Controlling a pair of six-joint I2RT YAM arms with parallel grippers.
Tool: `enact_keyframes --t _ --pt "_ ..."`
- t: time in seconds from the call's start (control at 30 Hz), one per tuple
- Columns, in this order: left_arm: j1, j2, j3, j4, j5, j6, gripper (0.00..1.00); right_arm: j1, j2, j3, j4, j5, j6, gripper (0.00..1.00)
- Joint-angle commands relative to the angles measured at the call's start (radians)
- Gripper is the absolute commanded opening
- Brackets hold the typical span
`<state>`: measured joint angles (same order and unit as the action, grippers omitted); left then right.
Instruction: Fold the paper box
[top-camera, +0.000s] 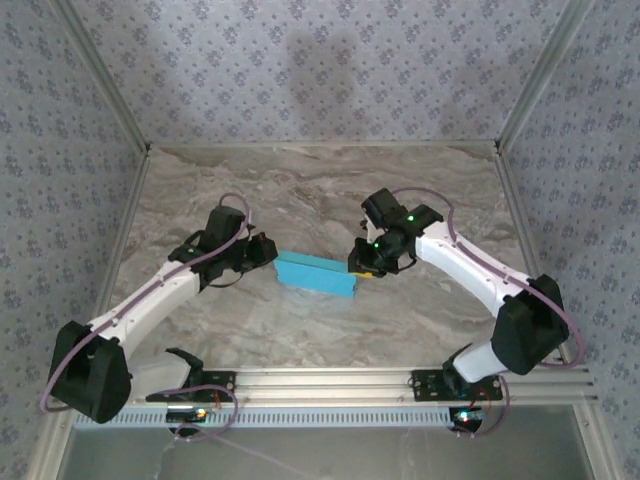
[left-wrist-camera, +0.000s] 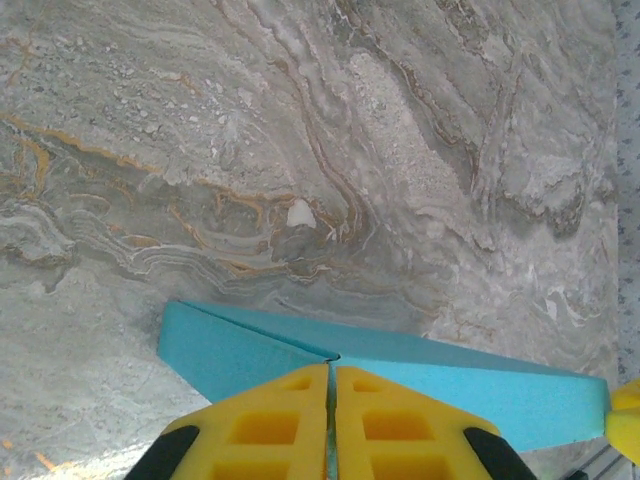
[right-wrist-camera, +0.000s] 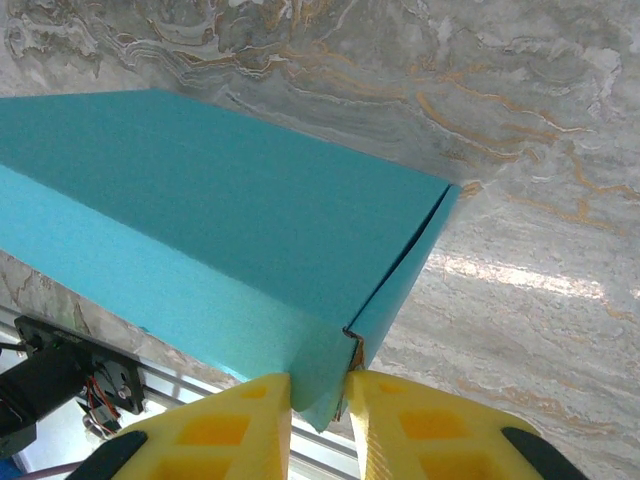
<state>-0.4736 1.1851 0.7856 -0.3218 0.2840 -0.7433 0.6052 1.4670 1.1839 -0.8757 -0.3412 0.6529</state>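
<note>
Top view: the paper box (top-camera: 315, 273) is held up above the marble tabletop (top-camera: 300, 190). It is blue side out, already a shallow closed slab, and is held slantwise. The left fingers (top-camera: 265, 250) sit at its left end and the right fingers (top-camera: 362, 270) at its right end, both touching it. Their closure is unreadable from up here.

Left wrist: the left fingers (left-wrist-camera: 270, 430) are closed, pads almost meeting, with a sliver of blue between them. They pinch a thin edge at the box's (left-wrist-camera: 430, 375) end, where a diagonal seam runs in. A yellow tip from the other arm touches the box's far end.

Right wrist: the right fingers (right-wrist-camera: 400, 430) clamp the box's (right-wrist-camera: 220, 220) end corner. Only this view shows the end seam standing slightly ajar, with a raw edge at the corner.

Judgement: the folding is nearly finished, and seating this end flap is what remains. Hold the left end as an anchor and press the right corner squarely inward. Avoid pulling the ends apart, since thin card creases easily.
</note>
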Motion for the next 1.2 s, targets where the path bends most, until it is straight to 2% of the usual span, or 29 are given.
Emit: enact_keyframes --t 0.0,0.1,0.27,0.6,0.87,1.17 --pt "-0.005 -0.002 -0.035 -0.216 -0.071 0.042 0.13 0.011 0.047 -0.025 -0.119 0.093 -0.015 0.26" --pt "-0.005 -0.009 -0.027 -0.239 -0.083 0.063 0.22 0.011 0.05 -0.008 -0.135 0.092 -0.015 0.27" --pt "-0.005 0.005 -0.059 -0.233 -0.062 0.058 0.24 0.01 0.051 -0.001 -0.165 0.093 -0.051 0.29" --pt "-0.005 0.001 -0.129 -0.182 -0.091 0.022 0.14 -0.003 0.041 -0.047 -0.112 0.093 -0.037 0.31" --pt "-0.005 0.011 -0.151 -0.171 -0.113 -0.001 0.08 -0.03 0.006 -0.206 0.039 -0.013 0.01 0.32" --pt "-0.019 -0.019 -0.221 -0.132 -0.13 -0.042 0.0 -0.056 -0.026 -0.235 0.034 -0.018 -0.007 0.3"
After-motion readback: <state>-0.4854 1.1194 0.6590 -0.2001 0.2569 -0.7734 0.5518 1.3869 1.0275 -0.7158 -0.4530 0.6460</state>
